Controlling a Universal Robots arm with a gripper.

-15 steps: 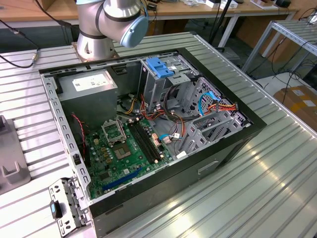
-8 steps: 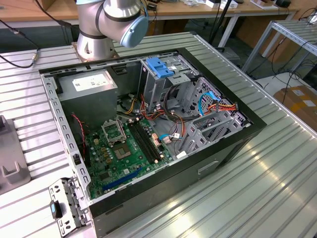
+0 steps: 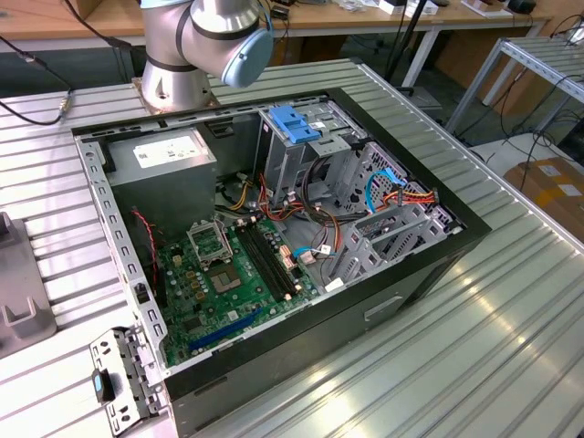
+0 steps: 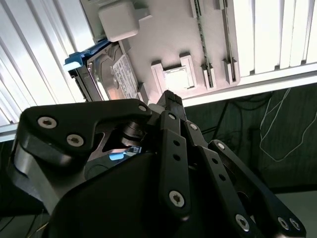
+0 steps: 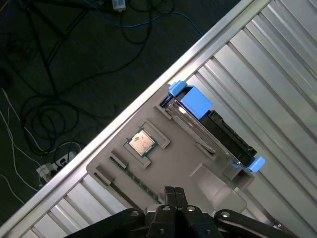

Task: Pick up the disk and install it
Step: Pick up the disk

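Gripper (image 5: 173,191) over grey fixture (image 5: 171,163), fingers pressed together, holding nothing. Disk (image 5: 210,130) on edge in fixture slot, just ahead of fingertips, not touching. Good pick likely needs fingers spread, squared to flat faces, centred between blue ends.

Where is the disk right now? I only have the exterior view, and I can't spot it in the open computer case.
Observer: It isn't in the case. In the first wrist view, the disk stands on edge in a slot of a grey holder on the slatted table.
Operator: Does the gripper have hold of it?
Observer: No. The gripper is shut on nothing and is apart from the disk, over the holder's near edge.
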